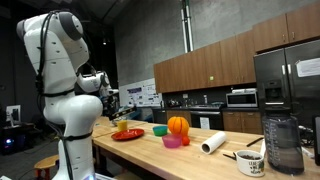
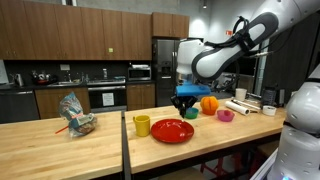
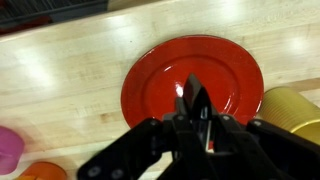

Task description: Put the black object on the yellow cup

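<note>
Claw (image 2: 187, 104) over the red plate (image 2: 172, 131), black object (image 2: 189, 98) in its grip!
The claw is clamped tight on the black object, hanging above the plate on the worktop (image 2: 60, 150). The yellow cup (image 2: 142, 125) stands just beside the plate's rim, apart from the claw, with 1 orange pumpkin (image 2: 209, 104) and 1 pink cup (image 2: 225, 115) farther along.
</note>
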